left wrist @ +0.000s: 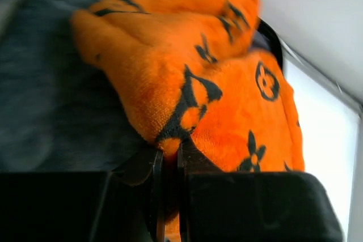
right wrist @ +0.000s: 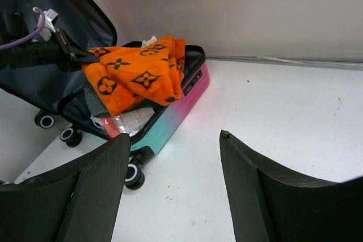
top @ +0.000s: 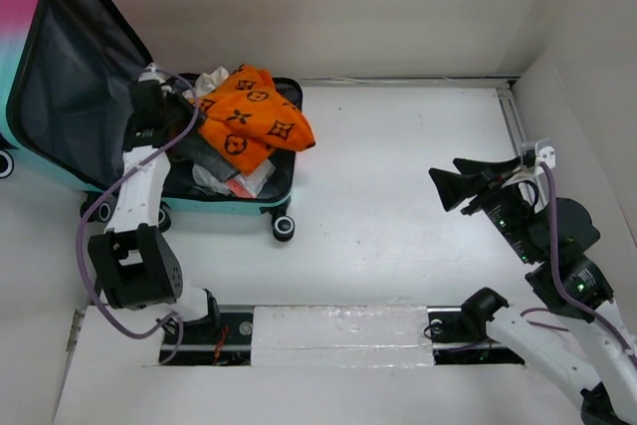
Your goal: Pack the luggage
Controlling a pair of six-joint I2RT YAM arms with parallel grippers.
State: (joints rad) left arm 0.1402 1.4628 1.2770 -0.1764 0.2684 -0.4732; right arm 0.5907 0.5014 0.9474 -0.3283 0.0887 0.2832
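The suitcase [top: 70, 77] lies open at the surface's far left, the left fingers [left wrist: 148, 174] pinching the orange cloth [top: 254, 121] heaped in it. The right fingers [right wrist: 96, 191] hang spread; next, likely, the overhang needs tucking inside.

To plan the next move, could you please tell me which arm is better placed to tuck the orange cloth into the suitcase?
Left. The left hand is shut on the orange plush cloth with black monogram print, over the open pink-to-teal hard-shell suitcase; the right hand hangs open, well apart.
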